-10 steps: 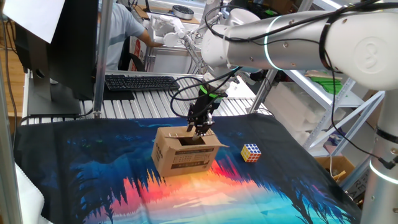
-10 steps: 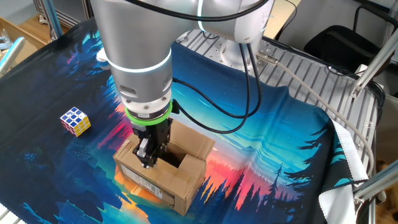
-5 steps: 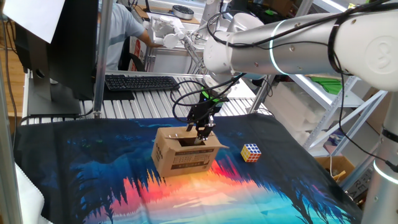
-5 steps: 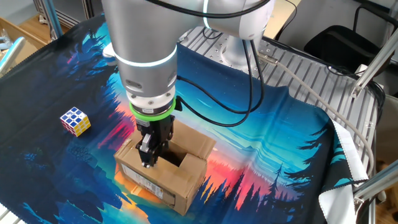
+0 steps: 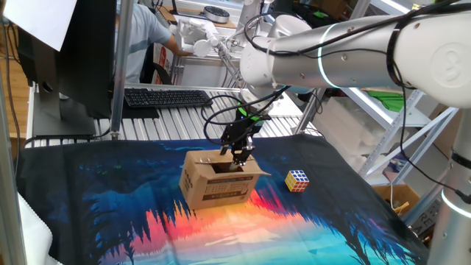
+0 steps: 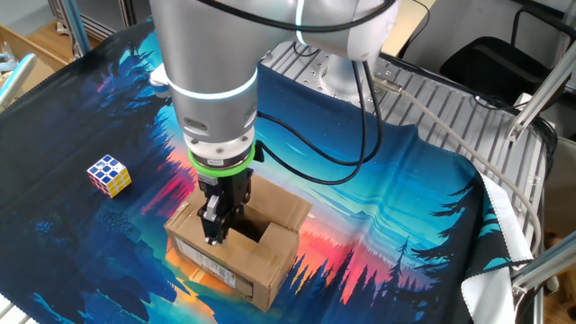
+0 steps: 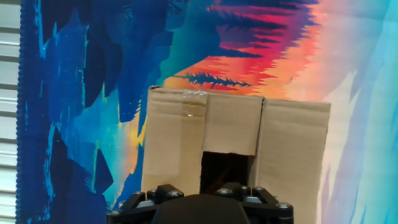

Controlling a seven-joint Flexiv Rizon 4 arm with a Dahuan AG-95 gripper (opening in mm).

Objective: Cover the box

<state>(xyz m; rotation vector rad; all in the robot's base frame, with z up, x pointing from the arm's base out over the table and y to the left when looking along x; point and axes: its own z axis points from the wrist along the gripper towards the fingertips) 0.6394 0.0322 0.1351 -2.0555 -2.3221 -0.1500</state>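
Cardboard box [image 6: 236, 248] partly open, pincer [image 6: 214, 236] above, grip unclear, Rubik's cube [image 6: 109, 175] apart

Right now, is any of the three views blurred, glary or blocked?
One fixed view: sharp, the box evenly lit. The other fixed view: sharp, but the arm hides part of the box's opening. Hand view: sharp, yet the gripper body fills the bottom edge and the opening is just dark.

One box [image 5: 218, 182]; one Rubik's cube [image 5: 296, 179]; one keyboard [image 5: 166, 97]; one end effector [image 6: 214, 232].
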